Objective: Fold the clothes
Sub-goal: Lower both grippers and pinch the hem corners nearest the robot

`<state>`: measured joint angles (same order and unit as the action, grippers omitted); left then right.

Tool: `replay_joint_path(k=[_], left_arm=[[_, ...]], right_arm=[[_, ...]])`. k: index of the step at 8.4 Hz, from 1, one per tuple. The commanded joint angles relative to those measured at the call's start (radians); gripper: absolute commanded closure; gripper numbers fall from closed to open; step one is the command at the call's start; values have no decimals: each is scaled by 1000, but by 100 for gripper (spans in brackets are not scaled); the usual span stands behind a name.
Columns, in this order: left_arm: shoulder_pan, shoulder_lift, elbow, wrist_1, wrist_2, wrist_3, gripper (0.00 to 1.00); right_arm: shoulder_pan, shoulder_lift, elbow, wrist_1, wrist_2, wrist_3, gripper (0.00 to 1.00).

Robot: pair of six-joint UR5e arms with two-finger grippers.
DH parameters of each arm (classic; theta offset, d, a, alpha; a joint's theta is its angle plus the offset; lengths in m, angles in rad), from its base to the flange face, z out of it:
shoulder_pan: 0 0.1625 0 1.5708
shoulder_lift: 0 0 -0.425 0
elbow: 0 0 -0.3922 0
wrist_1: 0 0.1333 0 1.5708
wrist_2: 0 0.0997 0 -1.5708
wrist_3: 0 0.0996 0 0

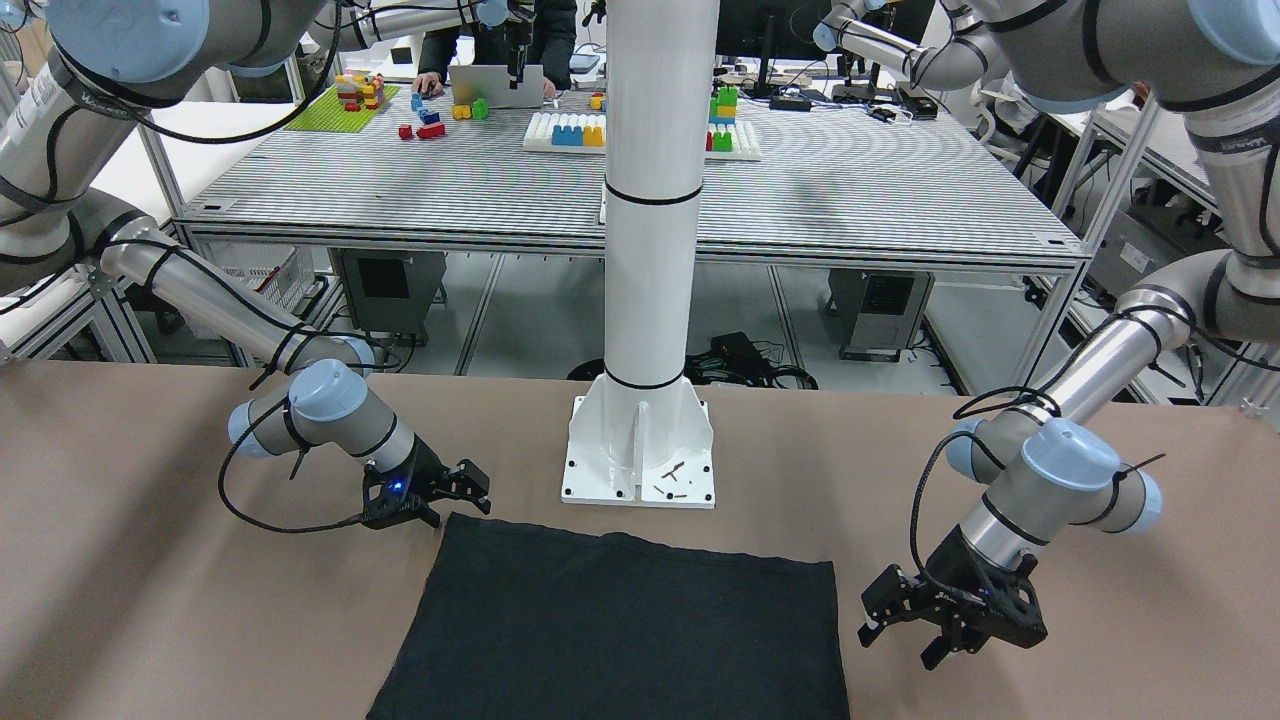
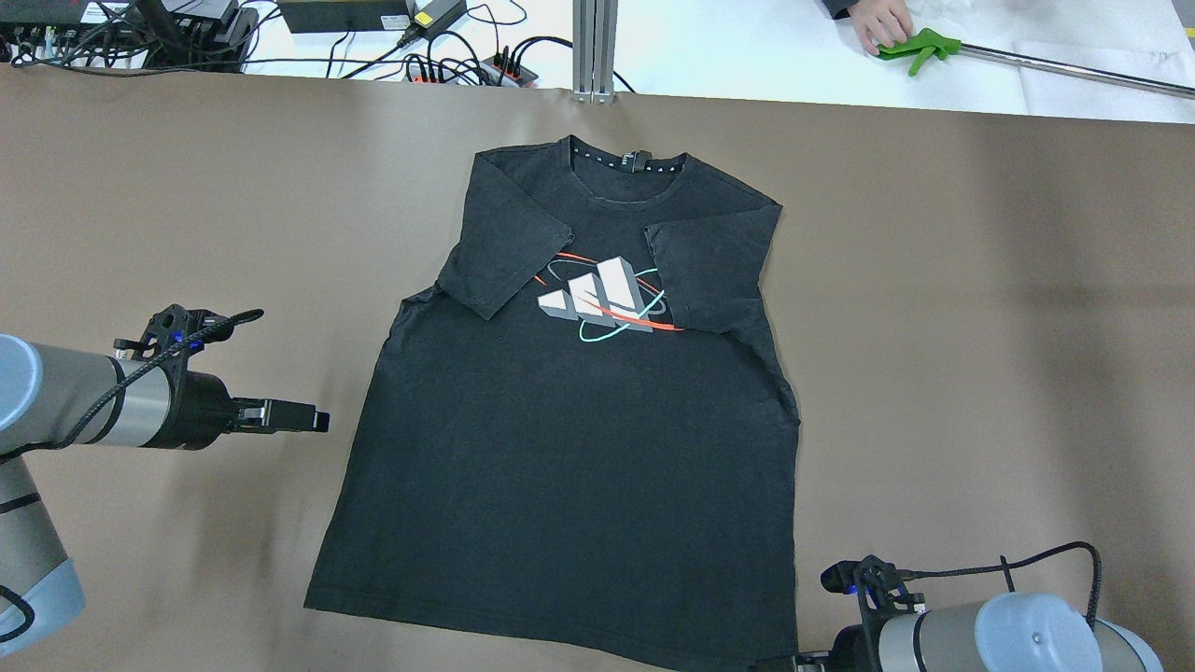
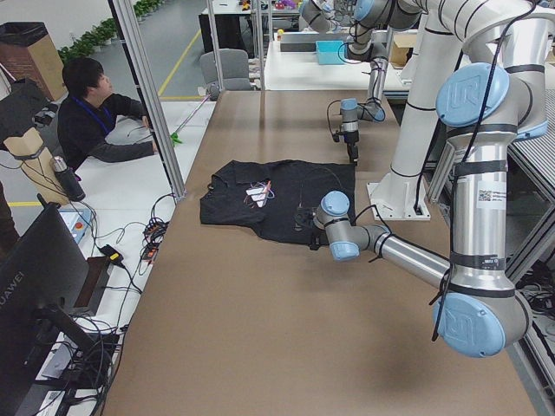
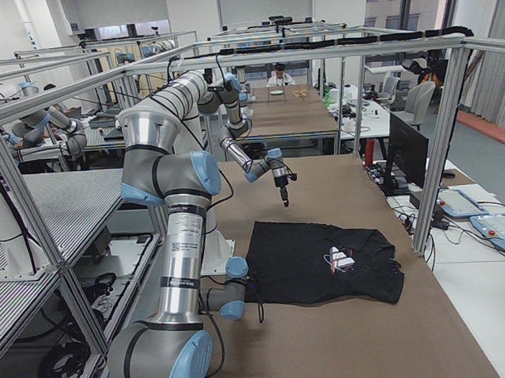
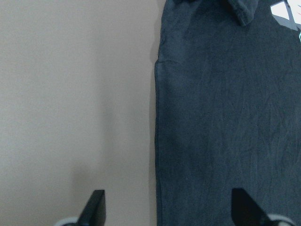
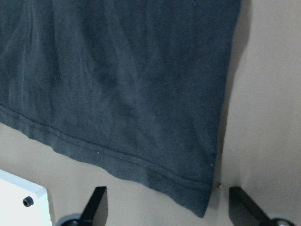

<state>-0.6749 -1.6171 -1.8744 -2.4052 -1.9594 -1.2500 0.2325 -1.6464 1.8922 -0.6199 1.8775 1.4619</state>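
Observation:
A black T-shirt [image 2: 579, 439] lies flat on the brown table, collar at the far side, both sleeves folded in over a white, red and teal chest print [image 2: 602, 299]. My left gripper [image 2: 313, 420] is open and empty, just off the shirt's left side edge; in the left wrist view [image 5: 169, 212] that edge [image 5: 157, 141] runs between its fingers. My right gripper [image 1: 468, 488] is open and empty at the shirt's near right hem corner [image 6: 204, 207], which lies between its fingers [image 6: 96, 207]. The left gripper also shows in the front view [image 1: 885, 620].
The white robot pedestal [image 1: 640, 450] stands at the table's near edge behind the hem. Cables and power strips [image 2: 448, 61] lie beyond the far edge. An operator's hand holds a green tool [image 2: 915, 42] at the far right. A person [image 3: 91, 121] sits past the far side.

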Motion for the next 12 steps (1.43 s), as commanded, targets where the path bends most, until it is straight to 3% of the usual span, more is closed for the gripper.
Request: replay_joint_path(k=[1,2,3,8,12], left_arm=[[0,-1,3,1,13,6,6],[0,-4,3,1,13,6,6],[0,-6,3,3,13,6,6],[1,-14,11,1,10,8,6],[41,101,-103,-22,11,-49,6]], right_arm=[[5,5,-5,-1,-6,0,45],[5,7,-5,-1,-11,0,84],[5,8,-5,0,-11,0,100],[13,17,1,2,-9,0,100],[30,19,41,2,-3,0,100]])
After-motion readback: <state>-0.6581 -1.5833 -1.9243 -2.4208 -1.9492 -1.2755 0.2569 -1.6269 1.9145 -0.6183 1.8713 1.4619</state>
